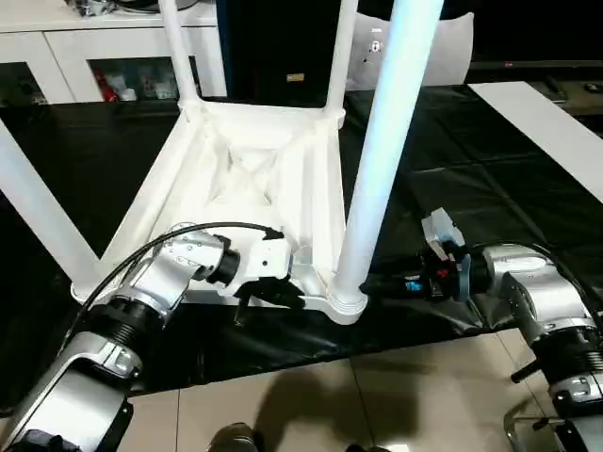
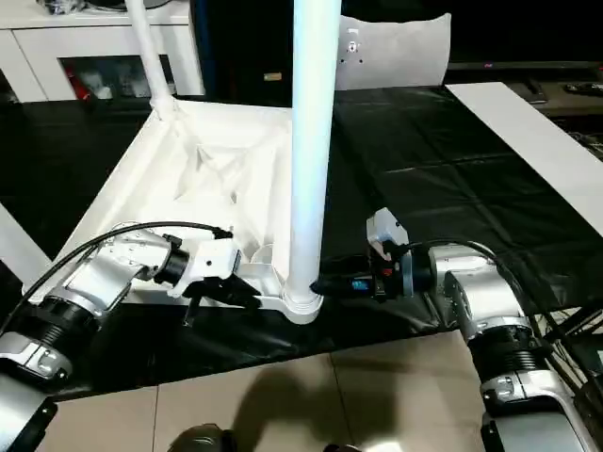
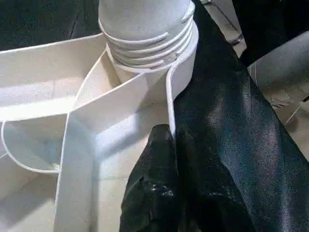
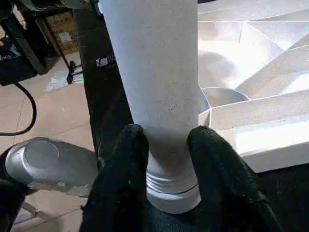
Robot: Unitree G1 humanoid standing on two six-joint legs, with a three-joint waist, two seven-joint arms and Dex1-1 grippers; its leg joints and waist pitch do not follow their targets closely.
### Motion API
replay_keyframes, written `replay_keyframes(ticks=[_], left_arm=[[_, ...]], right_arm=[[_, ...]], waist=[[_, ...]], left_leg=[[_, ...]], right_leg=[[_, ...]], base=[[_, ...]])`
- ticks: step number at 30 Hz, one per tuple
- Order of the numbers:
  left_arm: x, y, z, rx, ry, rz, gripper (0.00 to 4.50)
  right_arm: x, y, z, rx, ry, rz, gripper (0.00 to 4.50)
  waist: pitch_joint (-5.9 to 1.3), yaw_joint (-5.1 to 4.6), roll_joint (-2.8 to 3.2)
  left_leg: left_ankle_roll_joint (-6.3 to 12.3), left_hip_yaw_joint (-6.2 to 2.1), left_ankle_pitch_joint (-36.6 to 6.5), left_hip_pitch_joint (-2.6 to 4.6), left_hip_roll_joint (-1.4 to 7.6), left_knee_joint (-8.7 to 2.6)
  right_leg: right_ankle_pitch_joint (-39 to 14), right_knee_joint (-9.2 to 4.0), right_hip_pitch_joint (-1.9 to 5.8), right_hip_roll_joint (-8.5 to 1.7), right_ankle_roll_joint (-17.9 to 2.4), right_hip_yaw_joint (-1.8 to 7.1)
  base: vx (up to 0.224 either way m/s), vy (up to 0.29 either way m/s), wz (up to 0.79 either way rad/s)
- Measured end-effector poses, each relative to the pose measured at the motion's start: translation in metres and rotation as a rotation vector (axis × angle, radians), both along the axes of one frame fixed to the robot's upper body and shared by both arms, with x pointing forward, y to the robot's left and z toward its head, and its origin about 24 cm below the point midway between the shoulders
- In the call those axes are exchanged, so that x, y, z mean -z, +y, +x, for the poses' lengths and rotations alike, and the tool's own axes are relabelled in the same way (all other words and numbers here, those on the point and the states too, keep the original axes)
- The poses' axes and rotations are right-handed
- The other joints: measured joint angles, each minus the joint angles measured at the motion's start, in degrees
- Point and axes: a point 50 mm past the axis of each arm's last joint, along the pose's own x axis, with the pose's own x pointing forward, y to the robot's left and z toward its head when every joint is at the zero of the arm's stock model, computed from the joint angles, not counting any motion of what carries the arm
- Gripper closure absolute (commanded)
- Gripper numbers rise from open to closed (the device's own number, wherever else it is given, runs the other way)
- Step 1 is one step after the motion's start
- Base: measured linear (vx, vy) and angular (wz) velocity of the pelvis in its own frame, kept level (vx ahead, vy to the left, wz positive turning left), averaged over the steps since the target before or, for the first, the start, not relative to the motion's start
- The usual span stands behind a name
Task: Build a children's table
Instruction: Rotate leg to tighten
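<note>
The children's table (image 1: 245,179) lies upside down on a black cloth, ribbed underside up. Three legs stand in its corners: far left (image 1: 179,47), far right (image 1: 341,47) and near left (image 1: 38,212). The near right leg (image 1: 386,141) stands upright in its corner socket (image 1: 347,303), with thread rings showing at its base (image 3: 145,43). My right gripper (image 4: 166,133) reaches in from the right, its fingers (image 4: 128,145) pressed on both sides of this leg just above the socket. My left gripper (image 3: 171,133) is shut on the thin front rim (image 3: 170,96) beside that socket.
The black cloth (image 1: 471,188) ends near my arms, with tiled floor (image 1: 330,405) below it. A white cabinet (image 1: 57,47) stands at the back left. A white board (image 1: 556,132) lies at the right. A shoe tip (image 1: 231,438) shows at the bottom edge.
</note>
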Motion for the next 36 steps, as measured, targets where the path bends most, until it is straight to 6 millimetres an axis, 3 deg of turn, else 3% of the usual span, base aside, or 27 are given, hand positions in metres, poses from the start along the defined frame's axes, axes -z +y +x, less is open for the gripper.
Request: replay_keyframes(ticks=[3, 7, 8, 24, 27, 29, 36], left_arm=[[0.000, 0.000, 0.000, -0.001, 0.000, 0.002, 4.50], [0.000, 0.001, 0.000, -0.002, -0.002, 0.006, 4.50], [0.000, 0.001, 0.000, -0.003, -0.003, 0.008, 4.50], [0.000, -0.001, 0.000, 0.000, -0.005, 0.009, 4.50], [0.001, -0.002, 0.000, 0.001, -0.007, 0.009, 4.50], [0.001, -0.002, 0.000, 0.001, -0.007, 0.008, 4.50], [0.001, -0.002, 0.000, 0.002, -0.007, 0.009, 4.50]], right_arm=[[0.001, -0.001, 0.000, 0.005, 0.010, -0.001, 3.56], [0.001, 0.000, 0.000, 0.021, 0.029, -0.004, 3.56], [0.002, 0.000, 0.000, 0.028, 0.048, 0.001, 3.29], [0.001, 0.012, 0.001, 0.024, 0.007, 0.017, 1.97], [0.001, 0.014, 0.002, 0.026, -0.008, 0.017, 1.97], [0.002, 0.014, 0.001, 0.025, 0.000, 0.017, 2.32], [0.002, 0.014, 0.001, 0.024, 0.019, 0.018, 2.58]], waist=[[0.00, -0.04, 0.00], [0.00, -0.17, 0.00], [0.00, -0.19, 0.00], [0.00, -0.04, 0.00], [0.00, 0.06, 0.00], [0.00, 0.06, 0.00], [0.00, 0.08, 0.00]], left_leg=[[0.00, 0.00, 0.0, 0.01, 0.00, -0.01], [0.00, 0.00, 0.0, 0.05, 0.00, 0.00], [0.00, 0.00, 0.0, 0.07, 0.00, 0.00], [0.00, 0.00, 0.0, 0.07, 0.00, 0.00], [0.00, 0.01, 0.0, 0.06, 0.00, 0.00], [0.00, 0.02, 0.0, 0.06, 0.00, 0.00], [0.00, 0.01, 0.0, 0.06, 0.00, 0.00]], right_leg=[[0.0, 0.01, 0.00, 0.00, 0.0, 0.00], [0.0, 0.00, 0.01, 0.00, 0.0, 0.00], [0.0, 0.00, 0.02, 0.00, 0.0, 0.00], [0.0, -0.01, 0.05, -0.01, 0.0, 0.00], [0.0, -0.02, 0.07, -0.01, 0.0, 0.01], [0.0, -0.03, 0.08, -0.02, 0.0, 0.01], [0.0, -0.02, 0.08, -0.02, 0.0, 0.01]], base=[[0.000, 0.000, 0.00], [0.000, 0.000, 0.00], [0.000, 0.000, 0.00], [0.000, 0.000, 0.00], [0.000, 0.000, 0.00], [0.000, 0.000, 0.00], [0.000, 0.000, 0.00]])
